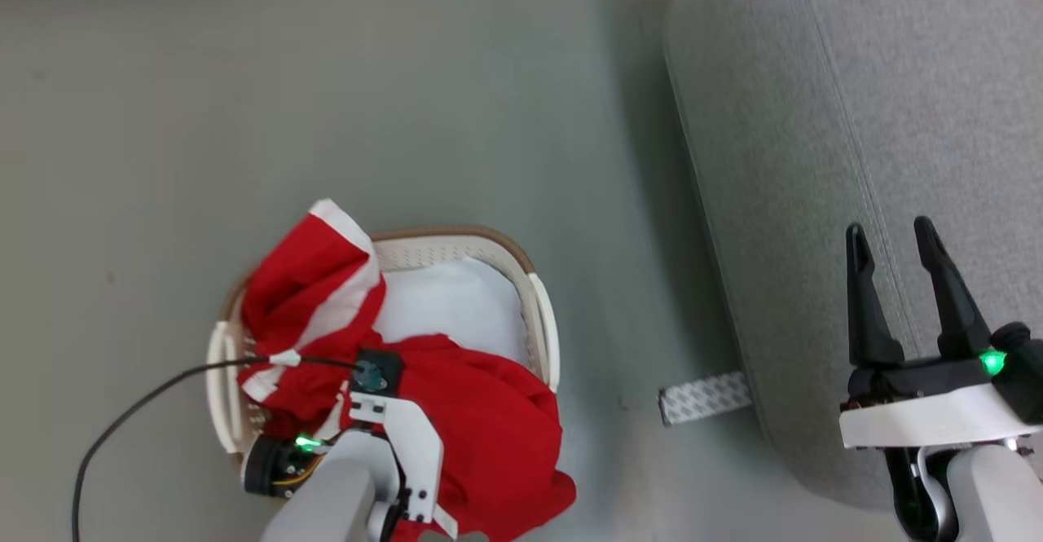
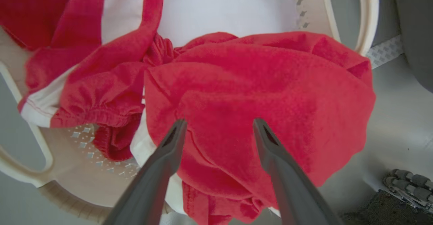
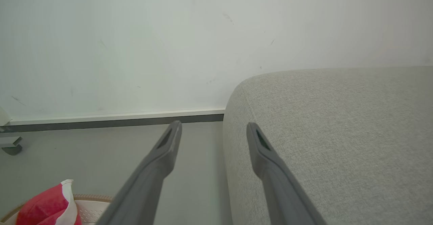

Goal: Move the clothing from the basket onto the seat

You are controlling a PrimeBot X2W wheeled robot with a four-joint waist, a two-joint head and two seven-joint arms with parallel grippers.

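At the left, the basket (image 1: 456,236) stands on the floor (image 1: 448,77) with the clothing (image 1: 489,428) in it. One red piece with broad white stripes rises over the left rim. A bigger plain red piece lies heaped at the near side and hangs out over the rim there. A plain white cloth (image 1: 448,301) lies under them. The red fabric looks thin and soft, with many folds and a gathered hem, so I expect it to sag and trail when lifted.

The left gripper (image 2: 219,123) points down at the big red piece. Its jaws stand wide open with a hump of red cloth between the tips, and they hold nothing. I cannot tell if the tips already touch the cloth. I judge that the step in hand is the grasp. To do it well, the jaws should sink a little deeper before closing, so that they take a thick fold and not the white cloth. The two red pieces seem bunched together near the middle, so the lift should be slow and should clear the rim.

At the right is the seat (image 1: 855,118), grey, with no clothing on the visible part. The right gripper (image 1: 888,231) hovers over its rounded arm, with its jaws fully open and empty.
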